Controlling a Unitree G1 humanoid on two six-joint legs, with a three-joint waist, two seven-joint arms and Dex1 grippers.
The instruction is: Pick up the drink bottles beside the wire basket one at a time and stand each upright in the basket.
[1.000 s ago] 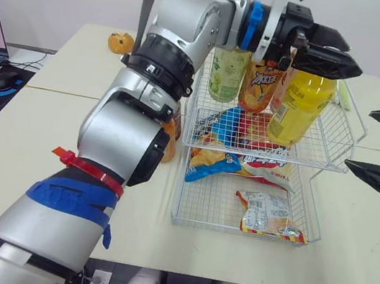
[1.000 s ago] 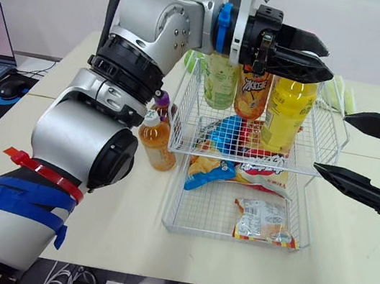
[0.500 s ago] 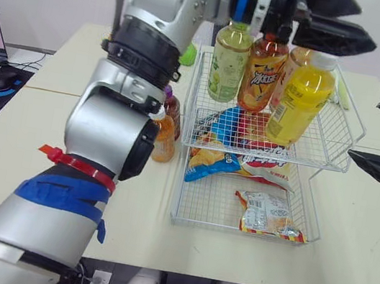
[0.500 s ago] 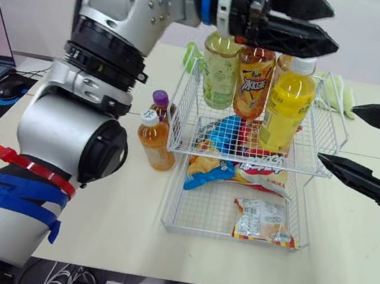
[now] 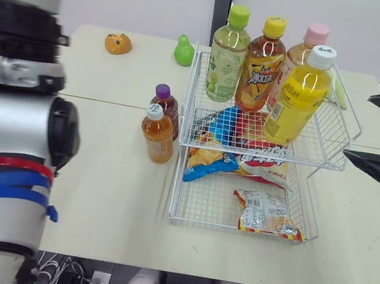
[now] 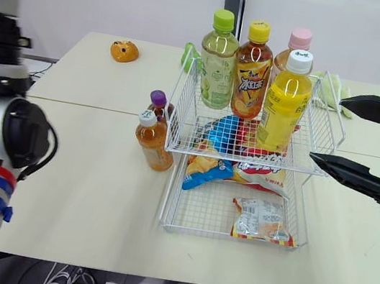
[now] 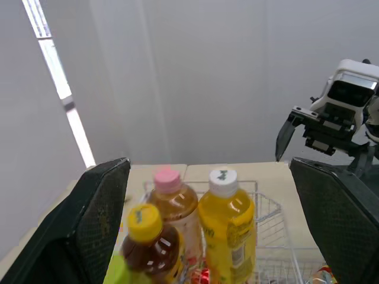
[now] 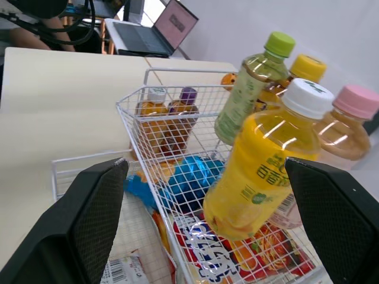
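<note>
Wire basket (image 5: pixel 203 201), two tiers, on table (image 5: pixel 94 191): upper tier holds four bottles upright (green-capped bottle (image 5: pixel 225 64), yellow-capped bottle (image 5: pixel 258 70), pink-capped bottle (image 5: pixel 303 52), white-capped yellow bottle (image 5: pixel 295 101)); lower tier holds snack packets (image 5: pixel 265 214). Two bottles stand on the table just beside the basket's left side, orange bottle (image 5: pixel 157 135) in front, purple-capped bottle (image 5: pixel 167 103) behind. Left gripper (image 7: pixel 208 164) high over the table, jaws spread wide, empty; right gripper (image 6: pixel 327 129) right of the basket, jaws released, grasping nothing

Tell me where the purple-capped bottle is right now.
In the left eye view, the purple-capped bottle stands on the table just left of the wire basket, directly behind the white-capped orange bottle.
</note>
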